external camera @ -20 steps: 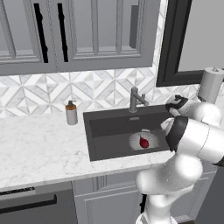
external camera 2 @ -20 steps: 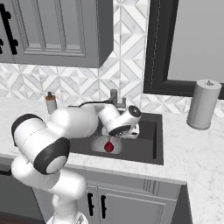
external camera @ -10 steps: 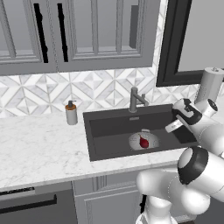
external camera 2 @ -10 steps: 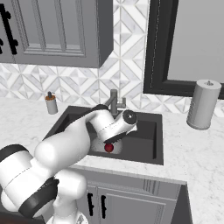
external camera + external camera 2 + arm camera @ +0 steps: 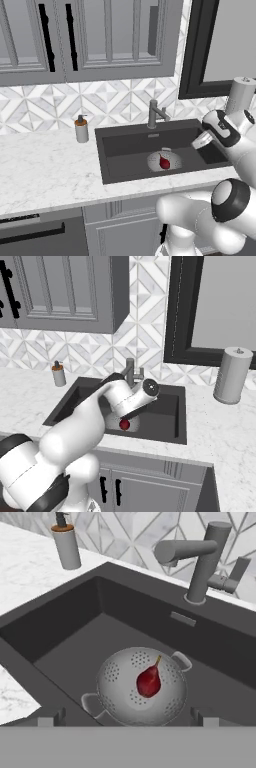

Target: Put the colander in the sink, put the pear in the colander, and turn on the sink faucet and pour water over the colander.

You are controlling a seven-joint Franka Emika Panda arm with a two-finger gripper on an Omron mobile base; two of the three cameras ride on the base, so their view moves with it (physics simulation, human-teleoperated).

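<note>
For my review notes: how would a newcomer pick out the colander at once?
Find the dark sink set in the white marble counter. On its floor sits the colander, a round silver bowl dotted with holes, with two loop handles. Unlike anything nearby, it holds a dark red pear.

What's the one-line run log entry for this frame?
colander: in sink | pear: in colander | sink faucet: no water visible | pincer: open, empty, above sink
</note>
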